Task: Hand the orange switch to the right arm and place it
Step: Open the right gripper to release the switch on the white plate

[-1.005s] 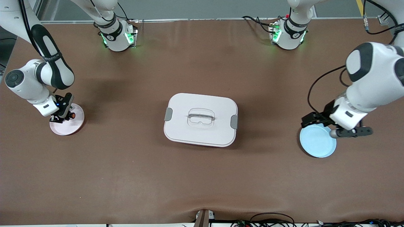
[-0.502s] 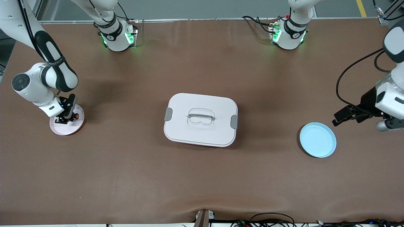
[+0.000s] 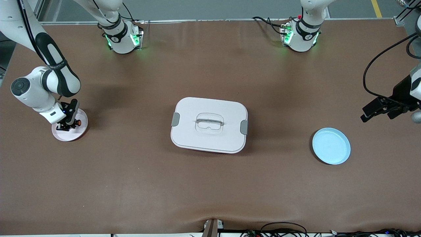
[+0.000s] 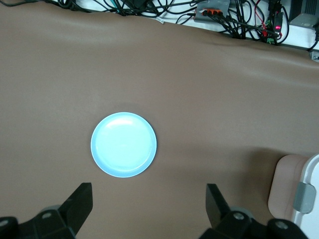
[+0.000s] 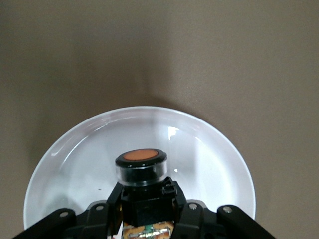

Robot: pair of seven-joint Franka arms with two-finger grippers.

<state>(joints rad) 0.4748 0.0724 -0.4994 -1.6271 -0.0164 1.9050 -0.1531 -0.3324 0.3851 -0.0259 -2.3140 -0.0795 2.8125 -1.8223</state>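
Observation:
The orange switch point(image 3: 77, 122), a stubby black cylinder with an orange cap, is held in my right gripper point(image 3: 67, 126) just above a pale pink plate point(image 3: 62, 135) at the right arm's end of the table. In the right wrist view the switch point(image 5: 144, 155) sits between the fingers of the shut right gripper point(image 5: 144, 205), cap outward, over the plate point(image 5: 214, 149). My left gripper point(image 3: 378, 113) is open and empty, up in the air at the left arm's end of the table. In the left wrist view the left gripper point(image 4: 148, 199) has its fingers wide apart, with nothing between them.
An empty light blue plate point(image 3: 331, 145) lies on the table near the left gripper and also shows in the left wrist view point(image 4: 123, 144). A white lidded box point(image 3: 209, 125) with grey clips stands mid-table. Cables point(image 3: 283, 227) run along the table edge nearest the front camera.
The left arm has drawn back from over the blue plate toward its end of the table, gripper open. The right gripper has barely shifted and still holds the switch over the pink plate.

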